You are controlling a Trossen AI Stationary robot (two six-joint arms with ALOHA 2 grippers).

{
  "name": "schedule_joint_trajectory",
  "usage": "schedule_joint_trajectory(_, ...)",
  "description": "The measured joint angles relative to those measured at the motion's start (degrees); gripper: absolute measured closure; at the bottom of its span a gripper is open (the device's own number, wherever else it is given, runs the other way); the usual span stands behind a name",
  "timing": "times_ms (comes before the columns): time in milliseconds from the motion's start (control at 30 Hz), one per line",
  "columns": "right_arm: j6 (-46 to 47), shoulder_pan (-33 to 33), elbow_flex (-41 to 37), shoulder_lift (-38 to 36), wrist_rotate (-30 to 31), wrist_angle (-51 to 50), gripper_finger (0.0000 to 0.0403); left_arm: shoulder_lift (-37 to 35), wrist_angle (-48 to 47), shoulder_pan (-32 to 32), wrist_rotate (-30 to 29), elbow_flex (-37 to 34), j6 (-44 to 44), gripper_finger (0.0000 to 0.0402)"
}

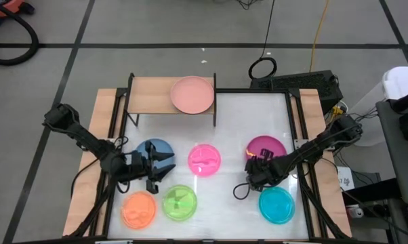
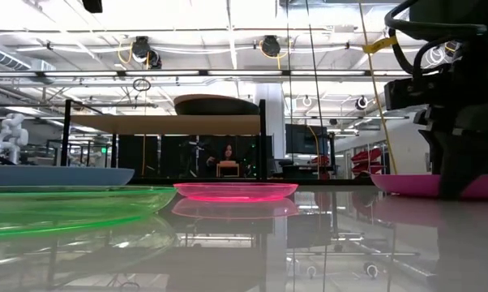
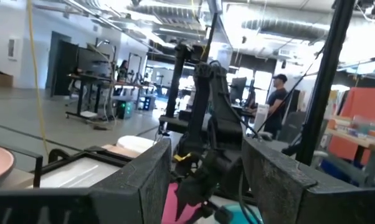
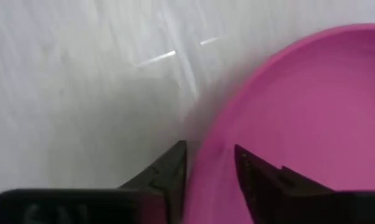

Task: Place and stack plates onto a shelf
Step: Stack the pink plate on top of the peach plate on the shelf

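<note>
Right gripper (image 4: 209, 165) astride the magenta plate (image 1: 266, 147) rim, right of centre in the high view.

Its jaws straddle the rim, one finger on the white surface (image 1: 231, 115), one inside the plate; whether they already pinch it, you cannot tell. The bite looks shallow: the plate could slip out or tip once lifted. The left gripper (image 1: 165, 165) waits with jaws spread over the blue plate (image 1: 151, 148), left of centre. On the shelf (image 1: 150, 95), upper centre, one salmon plate (image 1: 192, 95) overhangs the front edge; stacking carelessly could knock it off.
</note>
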Motion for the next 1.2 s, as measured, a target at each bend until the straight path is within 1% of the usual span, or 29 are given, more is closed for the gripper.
schedule_joint_trajectory(167,-2.63,0.14,-0.03,0.04,0.98,1.60,0.0356,0.00,0.07,0.00,0.02,0.00,-0.92,0.0202)
schedule_joint_trajectory(267,-4.48,0.14,-0.03,0.05,1.59,1.78,0.0385,0.00,0.04,0.34,0.00,0.02,-0.96,0.0202)
schedule_joint_trajectory(333,-5.80,0.16,-0.03,0.02,2.36,1.58,0.0395,0.00,-0.27,0.44,0.00,0.02,-1.81,0.0202)
schedule_joint_trajectory(500,-7.78,0.14,-0.01,-0.21,5.67,1.18,0.0400,0.00,-1.85,0.44,0.03,0.07,-3.86,0.0201)
schedule_joint_trajectory(567,-8.77,0.16,0.32,-0.20,9.00,1.32,0.0401,0.00,-1.84,0.44,0.02,0.07,-3.86,0.0202)
schedule_joint_trajectory(633,-9.37,0.14,1.28,-0.17,14.14,1.99,0.0401,0.00,-1.90,0.80,0.04,0.08,-3.49,0.0201)
schedule_joint_trajectory(733,-13.46,-0.10,3.48,-0.22,22.79,2.96,0.0401,0.00,-1.98,1.68,0.02,0.09,-3.82,0.0202)
schedule_joint_trajectory(833,-18.66,-0.79,6.58,-0.20,30.74,5.63,0.0402,0.00,-2.03,2.01,0.04,0.09,-3.90,0.0201)
schedule_joint_trajectory(933,-27.05,-1.96,10.48,-0.22,35.35,12.45,0.0402,0.00,-2.08,2.48,0.04,0.09,-3.16,0.0201)
schedule_joint_trajectory(1067,-43.96,-5.13,15.05,-0.24,35.03,25.46,0.0402,0.00,-2.12,3.47,0.02,0.09,-3.43,0.0201)
schedule_joint_trajectory(1167,-53.44,-8.25,18.49,-0.24,34.82,31.46,0.0402,0.00,-2.12,3.81,0.02,0.09,-3.50,0.0201)
schedule_joint_trajectory(1200,-55.60,-9.52,19.46,-0.24,33.85,32.65,0.0402,0.00,-2.10,3.81,0.02,0.09,-3.66,0.0201)
